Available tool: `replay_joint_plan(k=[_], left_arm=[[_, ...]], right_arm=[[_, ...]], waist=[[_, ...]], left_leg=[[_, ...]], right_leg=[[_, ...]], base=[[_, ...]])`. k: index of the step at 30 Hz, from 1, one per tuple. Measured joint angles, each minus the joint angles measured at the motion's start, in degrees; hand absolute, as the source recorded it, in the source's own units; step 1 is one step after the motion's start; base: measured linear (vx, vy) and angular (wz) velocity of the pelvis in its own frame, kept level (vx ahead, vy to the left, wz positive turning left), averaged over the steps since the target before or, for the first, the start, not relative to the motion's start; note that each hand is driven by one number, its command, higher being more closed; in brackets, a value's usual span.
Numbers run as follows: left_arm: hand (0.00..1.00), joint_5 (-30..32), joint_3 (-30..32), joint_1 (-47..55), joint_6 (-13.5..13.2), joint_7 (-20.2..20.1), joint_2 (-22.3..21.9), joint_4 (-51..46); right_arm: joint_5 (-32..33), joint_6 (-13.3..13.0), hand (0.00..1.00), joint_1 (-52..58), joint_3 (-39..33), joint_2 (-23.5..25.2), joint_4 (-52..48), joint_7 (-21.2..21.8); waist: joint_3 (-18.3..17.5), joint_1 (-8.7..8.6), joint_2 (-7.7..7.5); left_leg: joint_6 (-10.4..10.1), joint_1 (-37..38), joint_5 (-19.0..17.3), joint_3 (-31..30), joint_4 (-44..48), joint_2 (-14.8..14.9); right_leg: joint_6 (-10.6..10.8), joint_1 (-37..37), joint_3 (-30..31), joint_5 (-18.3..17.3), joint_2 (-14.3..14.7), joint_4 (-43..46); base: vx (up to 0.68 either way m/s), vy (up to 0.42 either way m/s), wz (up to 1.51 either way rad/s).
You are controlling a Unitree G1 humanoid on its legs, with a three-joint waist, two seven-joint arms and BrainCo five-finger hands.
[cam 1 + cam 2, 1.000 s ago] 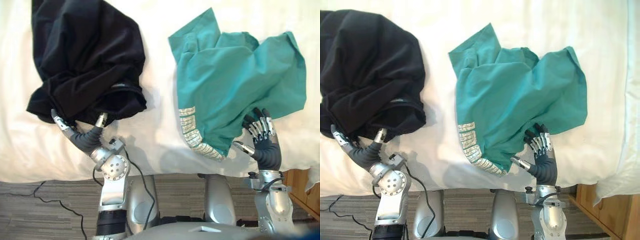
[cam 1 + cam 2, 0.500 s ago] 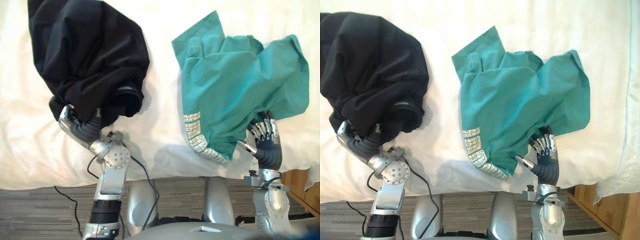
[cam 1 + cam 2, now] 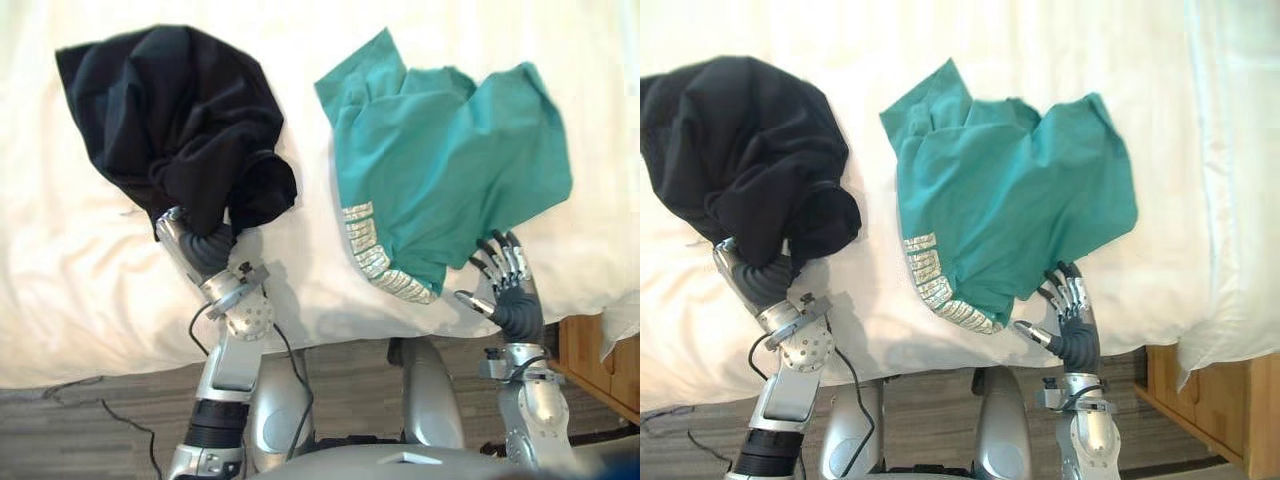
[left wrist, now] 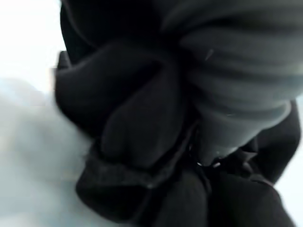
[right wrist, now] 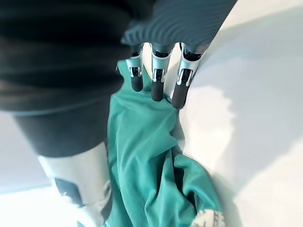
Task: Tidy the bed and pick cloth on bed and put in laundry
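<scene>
Black cloth (image 3: 180, 120) now bunched over left robot hand (image 3: 202, 248), grip not discernible; right robot hand (image 3: 503, 287) remains spread at teal cloth (image 3: 450, 170). Pickup underway.

- Black cloth (image 3: 170, 110): a dark, soft garment bunched into a rumpled heap on the left part of the bed (image 3: 300, 40). Its near end is gathered into a fat fold that drapes over the left hand (image 3: 203, 248).
- Teal cloth (image 3: 450, 170): a blue-green garment lying fairly spread out but creased, to the right of the black one, with bare sheet between them. One corner points toward the far side. A band of silver print runs along its near left edge. Its near edge touches the straight fingers (image 5: 158, 90) of the right hand (image 3: 508, 295).
- The bed is covered in a white, softly wrinkled sheet and lies under both cloths.
</scene>
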Motion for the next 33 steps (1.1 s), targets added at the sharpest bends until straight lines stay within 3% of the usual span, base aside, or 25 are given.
replay_joint_plan(k=[5, 8, 11, 13, 15, 16, 17, 22, 25, 33], left_arm=[[1.00, -1.19, 0.35, 0.48, -0.16, -4.21, 3.10, 4.05], [1.00, -5.16, 1.25, 2.04, -3.20, -7.82, 3.88, 5.24], [1.00, -5.71, 1.89, 4.95, -7.90, -9.91, 3.36, 6.71], [1.00, -6.11, 1.95, 6.92, -10.48, -10.65, 2.35, 7.50], [1.00, -6.87, 2.27, 8.71, -13.00, -11.89, 1.20, 9.50], [1.00, -6.87, 2.32, 9.00, -13.25, -11.94, 1.08, 9.90], [1.00, -6.87, 2.30, 9.84, -14.11, -12.23, 0.94, 10.95], [1.00, -6.87, 2.16, 11.19, -14.30, -12.20, -1.31, 12.56], [1.00, -8.18, 2.29, 11.50, -14.34, -11.83, -1.21, 12.54], [1.00, -13.68, 2.72, 11.50, -15.45, -13.16, -0.97, 12.16]], right_arm=[[1.39, 0.56, 0.00, 0.12, 0.07, 1.25, 7.93, 3.20], [1.39, 2.42, 0.00, 0.17, 0.41, 1.71, 12.30, 4.91], [1.38, 4.16, 0.00, 0.38, 0.45, 3.45, 16.85, 5.94], [1.35, 5.25, 0.00, 0.63, 0.55, 3.81, 20.15, 6.95], [0.92, 6.69, 0.00, 1.22, 0.08, 3.72, 23.53, 7.83], [0.55, 6.87, 0.00, 1.22, -0.10, 3.71, 24.22, 8.01], [-0.57, 7.01, 0.00, 1.56, -0.65, 3.70, 25.70, 8.51], [-3.17, 6.90, 0.00, 1.63, -3.21, 3.26, 29.26, 9.10], [-3.37, 6.35, 0.00, 1.45, -3.36, 3.34, 31.35, 9.25], [-4.53, 6.05, 0.00, 0.95, -3.06, 3.82, 33.86, 9.11]], waist=[[-5.44, -0.52, -2.04], [-7.95, -1.06, -2.52], [-11.30, -1.20, -2.50], [-13.02, -1.16, -2.12], [-15.32, -1.25, -0.75], [-15.96, -1.31, -0.93], [-17.03, -1.42, 0.56], [-18.74, -2.04, 3.59], [-19.33, -2.21, 4.21], [-19.10, -3.06, 3.80]], left_leg=[[-0.47, 5.55, 0.32, -0.30, -2.91, -0.75], [-0.48, 9.39, 0.33, -1.57, -3.76, -1.31], [-0.49, 12.86, 0.33, -2.05, -5.14, -1.65], [-0.95, 15.72, 0.63, -2.25, -6.71, -2.06], [-1.49, 19.81, 2.30, -2.18, -10.72, -3.05], [-1.49, 20.86, 2.93, -2.24, -11.85, -3.30], [-1.67, 23.40, 4.86, -2.25, -15.28, -3.78], [-1.85, 27.70, 6.96, -2.92, -18.42, -3.84], [-1.94, 29.18, 6.99, -2.99, -18.66, -3.73], [-2.53, 31.01, 6.35, -1.79, -18.68, -3.59]], right_leg=[[0.17, 6.60, -0.33, 0.72, 0.25, -4.28], [0.12, 11.68, -0.33, 1.06, 0.28, -6.19], [0.09, 15.07, 0.04, 1.09, 0.36, -6.81], [0.07, 17.70, -0.02, 1.09, 0.27, -7.45], [-0.86, 20.15, 0.00, 0.44, -0.03, -8.56], [-1.17, 20.85, 0.01, 0.19, -0.07, -8.64], [-1.15, 21.95, 0.06, -0.97, -0.08, -8.67], [-0.59, 25.16, -0.33, -1.68, 0.22, -8.56], [-0.44, 26.72, -0.47, -1.66, 0.29, -8.62], [-0.08, 28.52, 0.59, -0.77, 0.42, -9.95]], base=[[0.10, 0.001, 0.06], [0.08, 0.017, 0.19], [0.03, 0.014, 0.08], [-0.01, 0.014, 0.05], [-0.04, 0.010, 0.05], [-0.09, -0.017, 0.06], [-0.08, -0.023, 0.08], [-0.07, -0.015, 0.06], [-0.05, -0.007, 0.01], [-0.01, 0.005, -0.07]])
